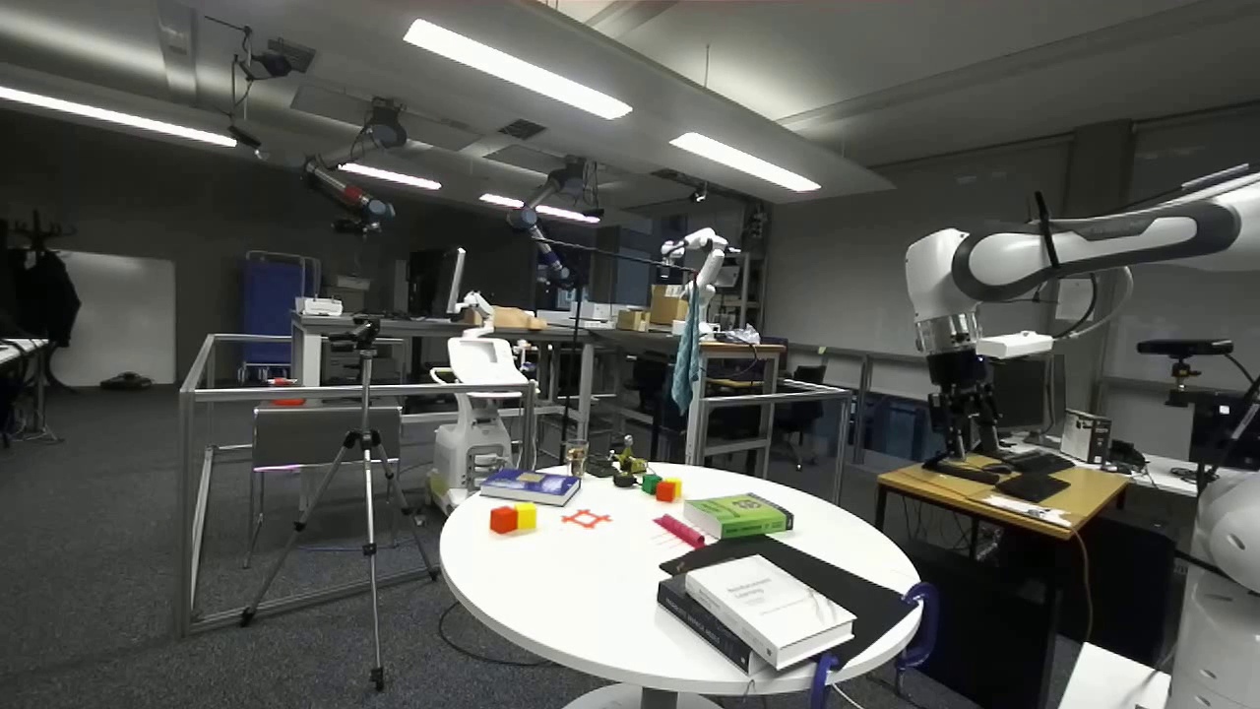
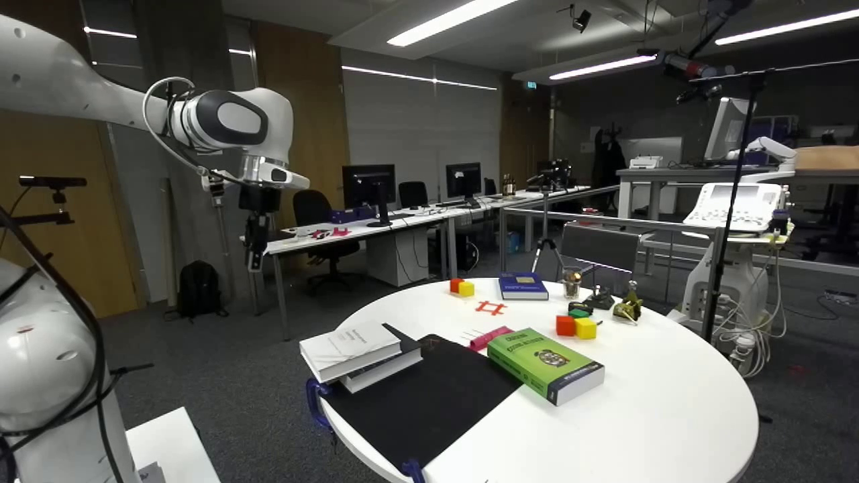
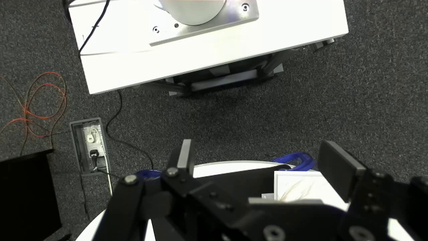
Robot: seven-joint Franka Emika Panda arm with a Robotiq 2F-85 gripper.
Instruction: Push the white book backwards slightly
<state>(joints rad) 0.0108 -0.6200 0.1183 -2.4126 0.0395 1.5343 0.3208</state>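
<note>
The white book (image 1: 768,599) lies flat on top of a black book (image 1: 701,618), both near the edge of the round white table (image 1: 561,591). In an exterior view the white book (image 2: 349,347) sits shifted off the black book (image 2: 389,367) toward the robot's side. My gripper (image 1: 970,443) hangs high in the air, apart from the books; it also shows in an exterior view (image 2: 255,258). In the wrist view the gripper's fingers (image 3: 262,160) are wide apart with nothing held. Part of the white book (image 3: 307,185) shows far below, partly hidden by the gripper.
A black mat (image 2: 429,396) lies under the books, held at the table edge by blue clamps (image 1: 920,625). A green book (image 2: 543,362), a pink object (image 2: 490,337), a blue book (image 2: 523,286), coloured cubes (image 2: 576,327) and a glass (image 2: 572,284) stand farther along the table.
</note>
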